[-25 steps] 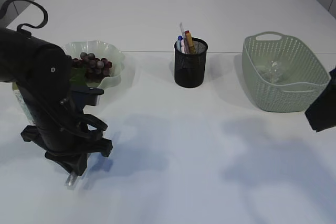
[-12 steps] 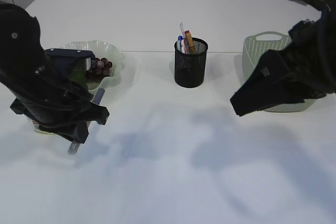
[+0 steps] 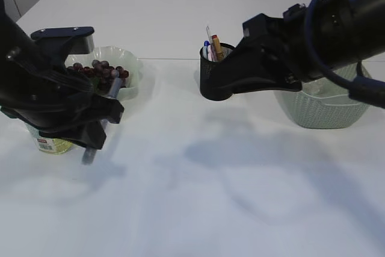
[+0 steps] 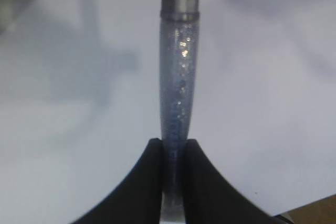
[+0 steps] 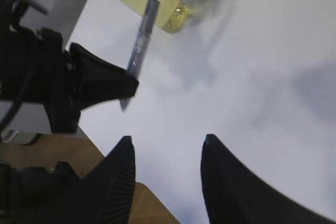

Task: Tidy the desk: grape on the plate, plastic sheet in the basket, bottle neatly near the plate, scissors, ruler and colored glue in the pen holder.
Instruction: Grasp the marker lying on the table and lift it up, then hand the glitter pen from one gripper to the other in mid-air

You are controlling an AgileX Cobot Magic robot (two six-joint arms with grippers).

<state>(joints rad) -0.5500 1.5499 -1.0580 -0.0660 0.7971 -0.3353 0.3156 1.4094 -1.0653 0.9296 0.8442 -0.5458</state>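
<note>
My left gripper is shut on the clear end of a blue glitter glue tube, whose grey cap points away from it. In the exterior view the tube hangs tilted above the table, in front of the plate with the grapes. The bottle of yellowish liquid stands left of the plate, mostly behind my left arm. My right gripper is open and empty. It faces the held tube and the bottle. The black mesh pen holder holds several items.
My right arm stretches across from the right, covering the top of the green basket and reaching in front of the pen holder. A brown table edge shows under my right gripper.
My left gripper rose with the glue tube and shifted toward the plate. My right arm swung in from the right edge, across the basket toward the pen holder.
</note>
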